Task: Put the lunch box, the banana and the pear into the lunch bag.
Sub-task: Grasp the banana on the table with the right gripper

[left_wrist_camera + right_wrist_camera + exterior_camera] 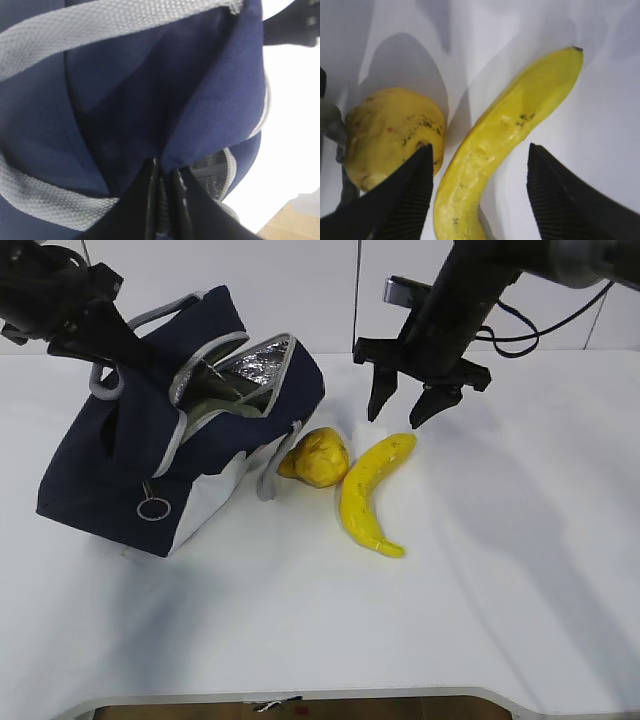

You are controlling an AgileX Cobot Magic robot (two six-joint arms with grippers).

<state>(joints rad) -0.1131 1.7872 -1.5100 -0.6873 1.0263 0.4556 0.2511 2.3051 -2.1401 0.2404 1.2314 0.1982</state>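
The navy lunch bag point(110, 465) stands tilted at the left, its top open and the silver foil lining point(250, 365) showing. My left gripper point(112, 352) is shut on the bag's navy fabric rim point(210, 115); its jaws point(165, 167) pinch the edge beside a grey handle point(100, 25). The pear point(318, 456) lies just right of the bag, and the banana point(372, 495) lies beside it. My right gripper point(405, 405) is open above the banana's far end. In the right wrist view its jaws point(480, 150) straddle the banana point(510, 135), with the pear point(390, 132) at the left finger. The lunch box is inside the bag.
The white table point(520, 570) stretches to the right and front of the fruit. The bag's grey zipper pull ring point(153, 508) hangs on its near side. A white wall stands behind the table.
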